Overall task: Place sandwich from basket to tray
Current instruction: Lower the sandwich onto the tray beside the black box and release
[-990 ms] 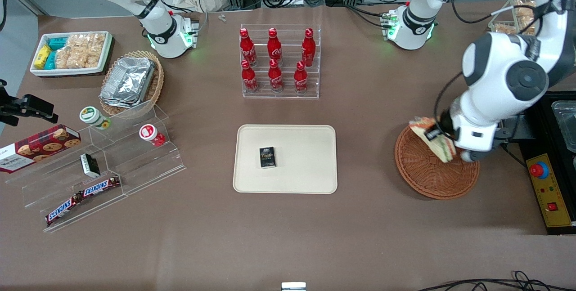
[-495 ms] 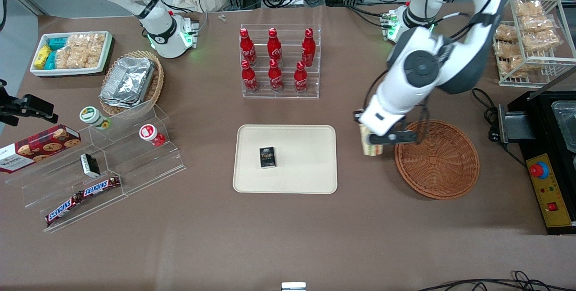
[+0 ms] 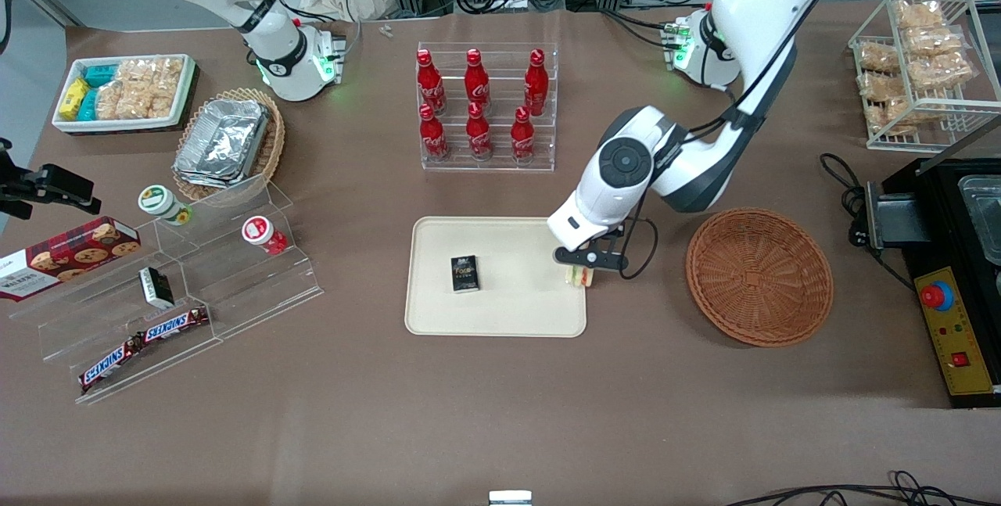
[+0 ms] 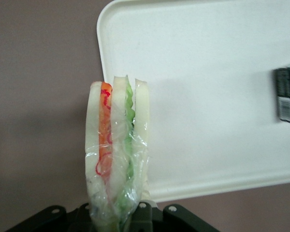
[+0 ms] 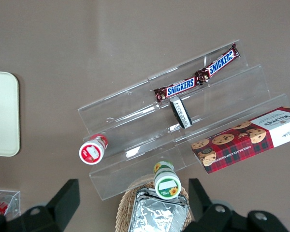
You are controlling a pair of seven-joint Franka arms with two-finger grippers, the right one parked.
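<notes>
My jaws are clamped on the clear-wrapped triangular white-bread sandwich (image 4: 117,154), my gripper (image 3: 583,265) above the edge of the flat cream rectangular tray (image 3: 516,310). The round reddish-brown wicker basket (image 3: 758,278) lies empty; lowering and release remain.

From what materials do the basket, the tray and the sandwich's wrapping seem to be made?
Basket: woven wicker, reddish-brown, visible weave.
Tray: probably matte cream plastic, smooth and seamless.
Sandwich, held over the tray's edge by the gripper: clear glossy film, wrinkled, over white bread.

Counts: six red cola bottles (image 3: 476,105) in the acrylic rack, two Snickers bars (image 3: 144,346), two lidded cups (image 3: 165,204), one cookie box (image 3: 69,254). One sandwich (image 3: 579,275) in the gripper (image 3: 583,270) above the one tray (image 3: 516,310), one brown basket (image 3: 758,277), one small dark box (image 3: 464,273).
</notes>
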